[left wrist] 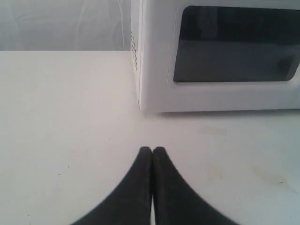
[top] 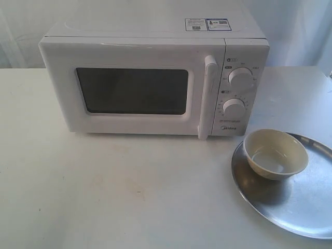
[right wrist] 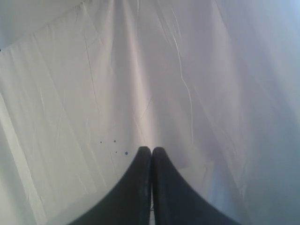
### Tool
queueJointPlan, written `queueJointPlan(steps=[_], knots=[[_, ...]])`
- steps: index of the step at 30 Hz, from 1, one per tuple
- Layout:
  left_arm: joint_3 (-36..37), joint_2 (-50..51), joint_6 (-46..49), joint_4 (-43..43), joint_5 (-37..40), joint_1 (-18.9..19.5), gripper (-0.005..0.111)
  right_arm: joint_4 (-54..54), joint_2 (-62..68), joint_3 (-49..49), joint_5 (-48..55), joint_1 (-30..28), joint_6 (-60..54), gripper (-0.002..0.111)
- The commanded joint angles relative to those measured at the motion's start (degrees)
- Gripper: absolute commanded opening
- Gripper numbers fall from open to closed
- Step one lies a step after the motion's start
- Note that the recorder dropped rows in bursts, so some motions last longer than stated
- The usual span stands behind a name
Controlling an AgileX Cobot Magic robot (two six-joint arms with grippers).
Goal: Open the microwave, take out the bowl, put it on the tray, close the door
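Lower right: bowl near the tray rim; a careless sweep could knock it off. Door shut. Left gripper, right gripper: fingers together, empty.

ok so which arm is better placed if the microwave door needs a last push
Probably left. The left hand, shut, faces the microwave close by, while the right hand sees only white cloth. The door already looks closed, though, with the bowl on the tray.
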Motion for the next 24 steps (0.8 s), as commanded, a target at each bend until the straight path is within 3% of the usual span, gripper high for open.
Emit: queueJointPlan(steps=[1, 6, 10, 13, 15, 21, 24], knots=[[-4.02, 0.01, -1.28, -7.54, 0.9, 0.23, 0.0, -0.06, -0.34, 0.33, -0.25, 0.06, -0.41, 0.0], [-8.37, 0.01, 5.33, -17.54, 5.99, 0.23, 0.0, -0.06, -0.34, 0.33, -0.25, 0.06, -0.41, 0.0], [-9.14, 0.01, 18.68, -25.11, 10.42, 0.23, 0.0, -0.18, -0.34, 0.33, -0.41, 0.06, -0.41, 0.0], [-9.14, 0.01, 21.87, -21.94, 15.1, 0.23, 0.0, -0.18, -0.34, 0.33, -0.41, 0.06, -0.41, 0.0], [-9.14, 0.01, 11.91, -7.92, 14.81, 0.34, 0.0, -0.18, -0.34, 0.33, -0.41, 0.06, -0.41, 0.0], [0.17, -3.02, -54.37, 47.32, 0.04, 0.34, 0.0, -0.18, -0.34, 0.33, -0.29, 0.06, -0.41, 0.0], [0.5, -5.21, -68.59, 62.9, 4.01, 0.1, 0.0, -0.18, -0.44, 0.33, -0.39, 0.06, -0.41, 0.0]])
